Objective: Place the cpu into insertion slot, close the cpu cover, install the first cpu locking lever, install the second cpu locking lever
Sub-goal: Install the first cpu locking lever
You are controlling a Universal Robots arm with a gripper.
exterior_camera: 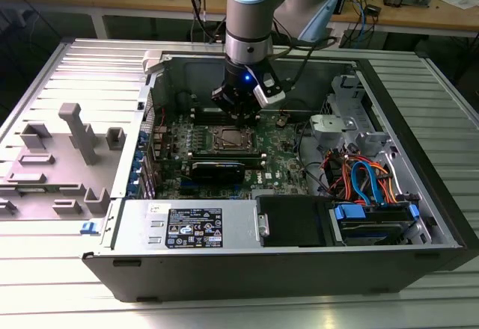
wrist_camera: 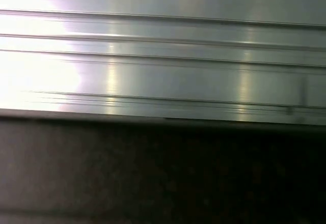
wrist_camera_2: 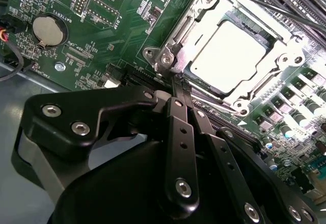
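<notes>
Pretty tight in there. The claw [wrist_camera_2: 175, 81] is down inside the open computer case [exterior_camera: 419, 194], fingers pressed together, right at the corner of the cpu cover [wrist_camera_2: 285, 63], which lies flat over the cpu [wrist_camera_2: 229, 56]. From above it's open. Toward the exterior view's right, a tangle of orange and blue cables [exterior_camera: 367, 176] and the drive cage [exterior_camera: 340, 127] crowd things. A black card [exterior_camera: 224, 168] stands just beside the socket, power supply [exterior_camera: 187, 224] beyond it.

The cpu [wrist_camera_2: 232, 56] sits in the insertion slot [wrist_camera_2: 196, 74], framed by the cpu cover [wrist_camera_2: 265, 79], on the motherboard [exterior_camera: 281, 166]. The gripper [wrist_camera_2: 173, 84] stands just beside one socket corner.
</notes>
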